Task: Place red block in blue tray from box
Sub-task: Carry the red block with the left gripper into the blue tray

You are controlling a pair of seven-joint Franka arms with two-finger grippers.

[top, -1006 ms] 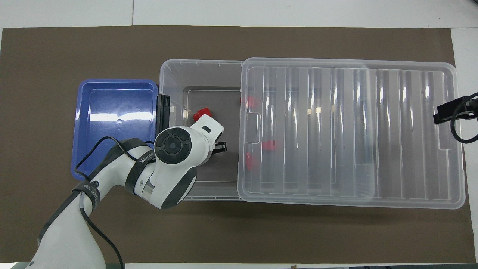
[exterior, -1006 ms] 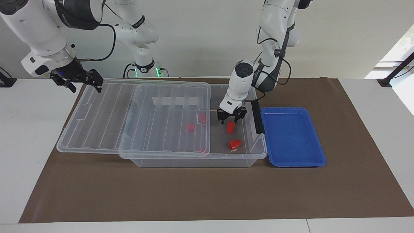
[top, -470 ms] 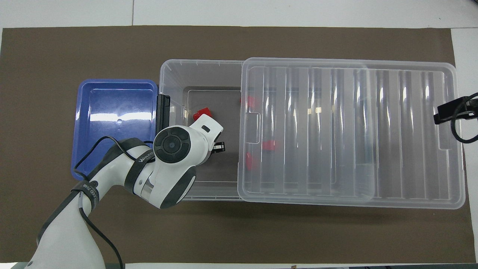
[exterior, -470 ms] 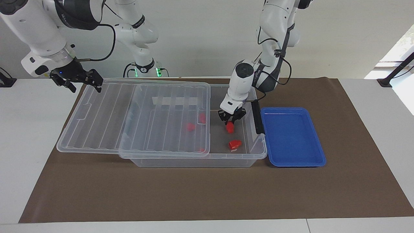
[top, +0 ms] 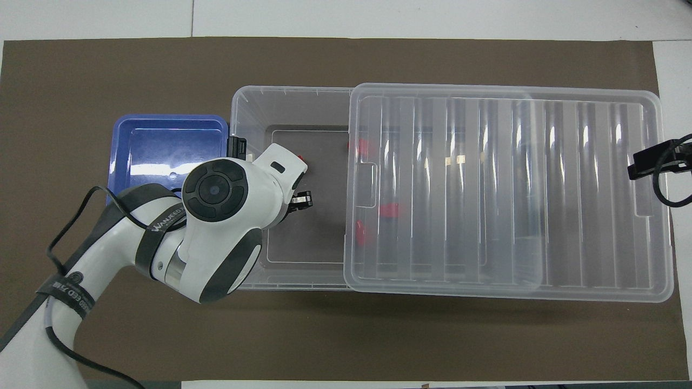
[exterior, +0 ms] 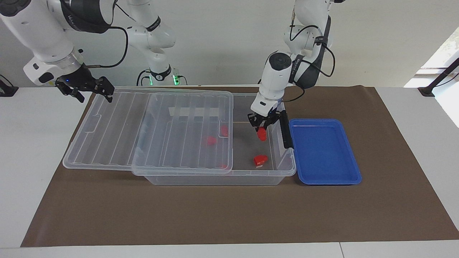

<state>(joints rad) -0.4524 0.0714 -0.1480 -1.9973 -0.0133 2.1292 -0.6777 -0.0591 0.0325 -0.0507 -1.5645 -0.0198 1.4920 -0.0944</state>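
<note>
White jointed arms, dark grey bands, black cables, black pincers, round caps

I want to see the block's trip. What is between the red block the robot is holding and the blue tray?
In the facing view, the box's end wall with its black latch lies between the held red block and the blue tray.

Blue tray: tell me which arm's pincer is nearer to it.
Left. The left pincer holds a red block over the box, right beside the blue tray. The right pincer waits open over the lid's end.
</note>
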